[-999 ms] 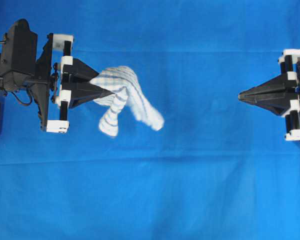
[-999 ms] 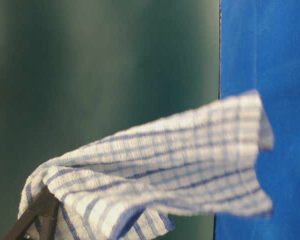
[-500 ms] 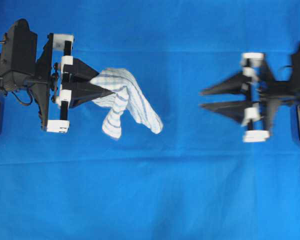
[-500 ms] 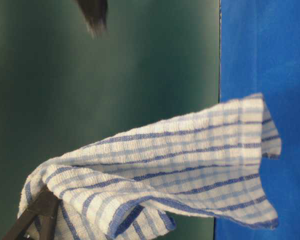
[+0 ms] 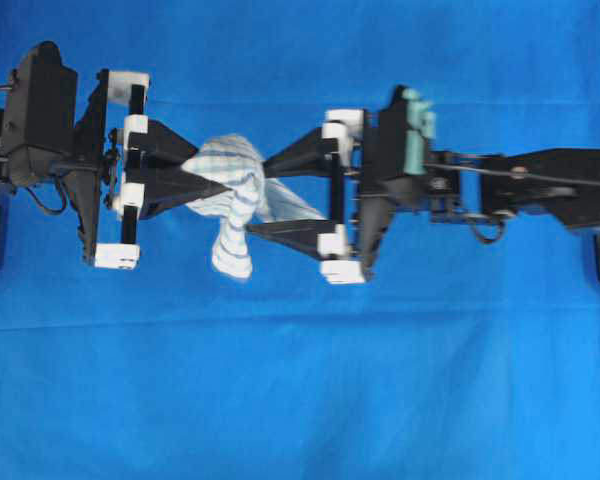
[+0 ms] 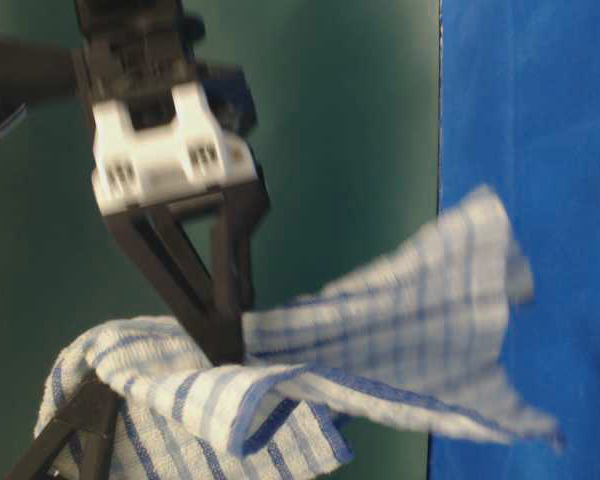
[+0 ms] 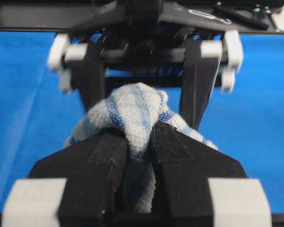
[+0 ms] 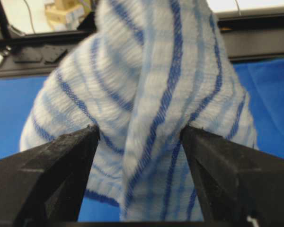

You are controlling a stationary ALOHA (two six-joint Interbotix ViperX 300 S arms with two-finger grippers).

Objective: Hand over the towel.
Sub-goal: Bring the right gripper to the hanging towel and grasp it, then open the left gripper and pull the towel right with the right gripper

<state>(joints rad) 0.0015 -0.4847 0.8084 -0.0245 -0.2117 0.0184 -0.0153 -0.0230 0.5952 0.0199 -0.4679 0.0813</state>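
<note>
Blue tablecloth [image 5: 300,400], left pincer [image 5: 220,186] clenching towel [image 5: 235,195], right pincer [image 5: 258,198] spread astride it

Mid-table crowded: left hand [image 5: 223,186] pinching towel [image 5: 235,205], right hand [image 5: 257,198] straddling it from 3 o'clock. Open blue table [image 5: 300,400] toward 6 and 12 o'clock.

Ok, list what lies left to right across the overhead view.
Left gripper, shut on the towel → right gripper, open around the towel's far end, all above the blue tablecloth.
</note>
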